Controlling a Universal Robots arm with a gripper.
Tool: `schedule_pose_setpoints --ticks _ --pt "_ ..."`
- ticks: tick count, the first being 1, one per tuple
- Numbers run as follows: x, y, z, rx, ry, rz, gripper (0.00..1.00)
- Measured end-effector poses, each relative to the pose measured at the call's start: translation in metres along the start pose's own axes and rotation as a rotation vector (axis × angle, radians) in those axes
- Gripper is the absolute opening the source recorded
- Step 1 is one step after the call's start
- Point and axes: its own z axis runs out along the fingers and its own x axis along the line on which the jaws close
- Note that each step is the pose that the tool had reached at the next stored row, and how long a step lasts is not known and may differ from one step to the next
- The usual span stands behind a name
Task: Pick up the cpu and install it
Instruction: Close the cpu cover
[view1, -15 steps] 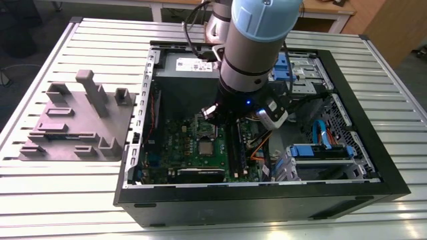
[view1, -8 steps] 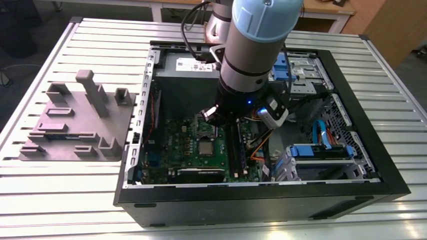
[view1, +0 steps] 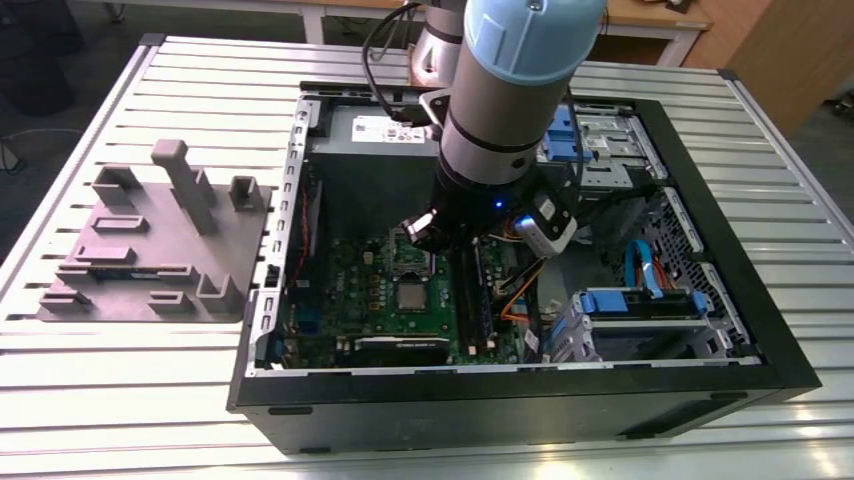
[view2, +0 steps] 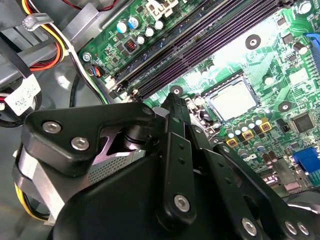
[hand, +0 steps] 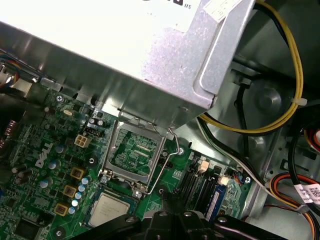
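Note:
The cpu (view1: 411, 293) lies flat in its socket on the green motherboard (view1: 350, 290), silvery top up; it also appears as cpu (view2: 232, 100) and cpu (hand: 111, 210) in both wrist views. The socket's metal load plate (hand: 132, 155) stands swung open beside it, with the wire lever (hand: 162, 165) raised. My gripper (view1: 430, 236) hangs inside the case just above the board, a little beyond the cpu toward the power supply. Its black fingers (view2: 175, 145) meet at the tip, shut with nothing between them. The gripper (view2: 172, 102) is apart from the cpu.
A silver-grey power supply box (hand: 125, 55) overhangs the socket area. Long black memory slots (view2: 200, 45) run beside the socket. Yellow and orange cables (hand: 280, 115) loop nearby. Blue drive cages (view1: 641, 305) fill the case's exterior-view right. A grey fixture block (view1: 147, 250) sits outside, on the left.

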Motion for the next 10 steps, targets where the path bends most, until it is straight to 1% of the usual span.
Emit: schedule_pose_setpoints --ticks 4,10 --pt "0.0 0.0 0.0 0.0001 0.0002 -0.002 0.1" --pt "0.0001 -0.0002 0.0 -0.0007 0.0044 -0.042 0.1"
